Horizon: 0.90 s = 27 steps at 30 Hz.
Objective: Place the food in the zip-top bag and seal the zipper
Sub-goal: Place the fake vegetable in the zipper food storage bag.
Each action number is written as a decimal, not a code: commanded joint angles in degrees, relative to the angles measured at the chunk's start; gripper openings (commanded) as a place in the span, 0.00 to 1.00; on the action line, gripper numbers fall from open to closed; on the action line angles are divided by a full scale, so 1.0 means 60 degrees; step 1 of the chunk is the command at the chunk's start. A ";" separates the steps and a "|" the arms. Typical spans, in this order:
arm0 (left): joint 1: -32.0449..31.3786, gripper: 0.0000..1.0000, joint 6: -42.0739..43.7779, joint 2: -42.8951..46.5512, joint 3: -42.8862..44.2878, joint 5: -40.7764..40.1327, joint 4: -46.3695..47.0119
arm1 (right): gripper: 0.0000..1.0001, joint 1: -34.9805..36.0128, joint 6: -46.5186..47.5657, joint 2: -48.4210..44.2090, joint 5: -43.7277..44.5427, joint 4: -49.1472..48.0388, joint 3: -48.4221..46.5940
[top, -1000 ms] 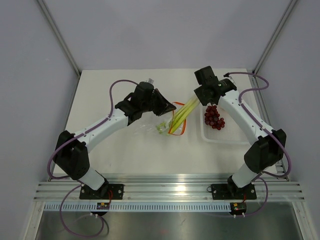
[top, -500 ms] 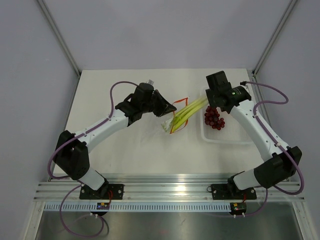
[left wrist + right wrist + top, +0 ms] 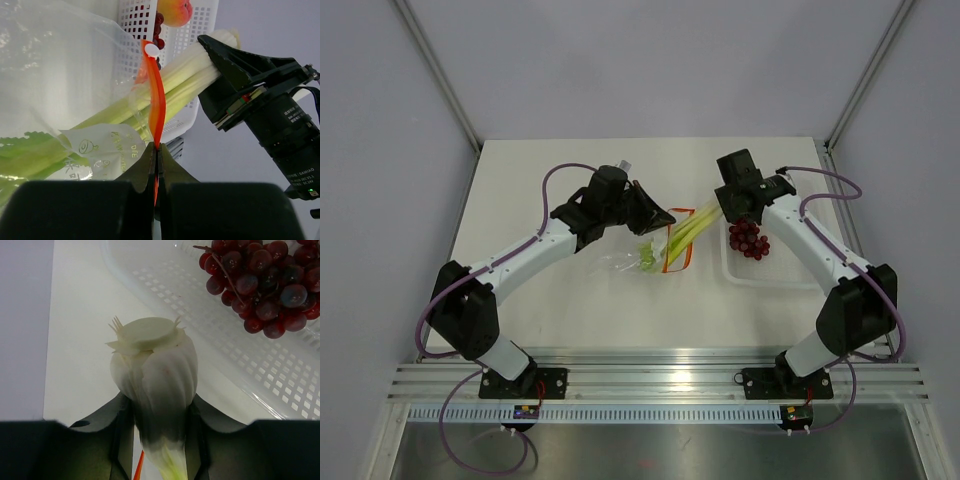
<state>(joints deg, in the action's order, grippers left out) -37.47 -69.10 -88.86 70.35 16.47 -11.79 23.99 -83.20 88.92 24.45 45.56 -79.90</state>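
The left gripper (image 3: 156, 150) was shut tight on the orange-red zipper (image 3: 158, 105) of the zip-top bag (image 3: 623, 262), which lay near the middle of the table (image 3: 550, 310). The right gripper (image 3: 159, 410) was squeezing the white end of the green stalks (image 3: 154, 370), and their leafy ends poked into the bag. The grapes (image 3: 748, 238) and the little peach (image 3: 174, 10) sat in the tray (image 3: 775, 278) by the table's right edge
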 commanded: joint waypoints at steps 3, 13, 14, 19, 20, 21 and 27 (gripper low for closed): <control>-0.0053 0.00 -0.0333 0.0205 -0.0123 0.0799 0.1085 | 0.00 -0.0014 0.0229 0.0120 -0.0090 -0.0650 0.0016; -0.0068 0.00 -0.0100 0.0250 -0.0386 0.1107 0.0779 | 0.00 -0.0145 0.0287 0.0063 0.0364 -0.0460 -0.0468; -0.0068 0.00 -0.0114 0.0220 -0.0445 0.1151 0.0793 | 0.00 -0.0305 0.0287 -0.0011 0.0378 -0.0460 -0.0497; -0.0126 0.00 -0.0129 0.0001 -0.0592 0.1473 0.0955 | 0.00 -0.0629 0.0112 -0.0464 0.0964 -0.0270 -0.0468; -0.0141 0.00 -0.0100 -0.0043 -0.0534 0.1474 0.0911 | 0.00 -0.0672 0.0083 -0.0523 0.1023 -0.0298 -0.0453; -0.0170 0.00 -0.0099 -0.0073 -0.0388 0.1474 0.0882 | 0.00 -0.0702 0.0024 -0.0553 0.1052 -0.0299 -0.0439; -0.0317 0.00 -0.0099 -0.0512 0.0184 0.1342 0.0779 | 0.00 -0.0702 -0.0079 -0.0553 0.0774 -0.0357 -0.0380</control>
<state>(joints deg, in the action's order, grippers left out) -38.87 -70.50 -90.98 67.92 22.90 -8.51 19.77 -82.28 87.15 27.27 43.57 -80.25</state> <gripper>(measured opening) 0.005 0.415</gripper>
